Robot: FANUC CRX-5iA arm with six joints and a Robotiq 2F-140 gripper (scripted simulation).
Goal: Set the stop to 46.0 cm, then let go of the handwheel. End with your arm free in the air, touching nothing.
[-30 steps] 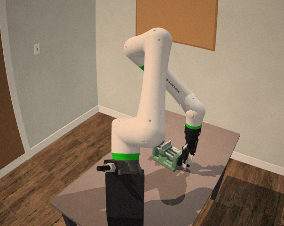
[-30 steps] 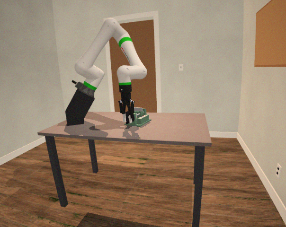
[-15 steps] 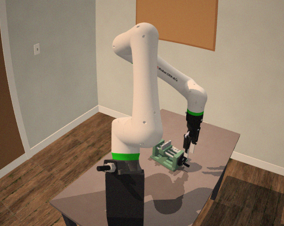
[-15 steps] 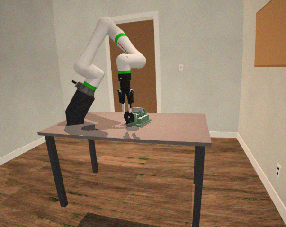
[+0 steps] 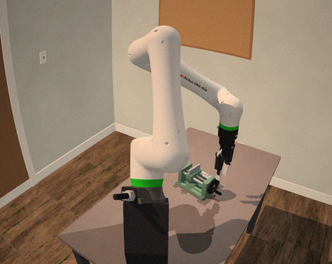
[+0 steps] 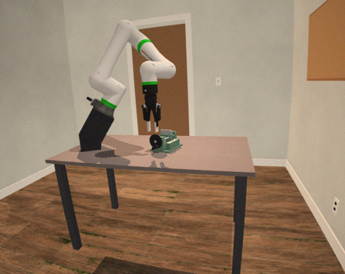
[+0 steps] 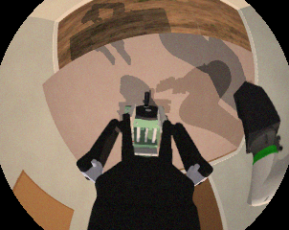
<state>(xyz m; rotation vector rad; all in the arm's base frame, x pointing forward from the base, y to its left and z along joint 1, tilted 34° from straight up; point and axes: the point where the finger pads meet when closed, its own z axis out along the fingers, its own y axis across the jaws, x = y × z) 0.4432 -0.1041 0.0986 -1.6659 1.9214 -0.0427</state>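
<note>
The green fixture point(image 5: 208, 181) point(image 6: 173, 144) stands on the table with rods running along it. Its stop, a light grey upright plate point(image 5: 194, 169) point(image 6: 166, 131), sits on a green carriage near the end away from the wheel; no position reading is legible. The black handwheel point(image 5: 212, 186) point(image 6: 155, 141) is on the near end face, its crank handle point(image 5: 217, 192) point(image 7: 146, 98) pointing outward and low on the wheel. My gripper point(image 5: 221, 174) point(image 6: 152, 130) point(image 7: 146, 109) points down above the handwheel, partly open, with nothing between its pale fingertips and a gap below them.
The table point(image 5: 254, 164) point(image 6: 213, 153) point(image 7: 73, 101) carries the fixture and my arm's black pedestal point(image 5: 146, 227) point(image 6: 96, 129) point(image 7: 256, 107). Shadows of the arm and gripper fall across the table top. The table's edge lies beyond the crank side of the fixture.
</note>
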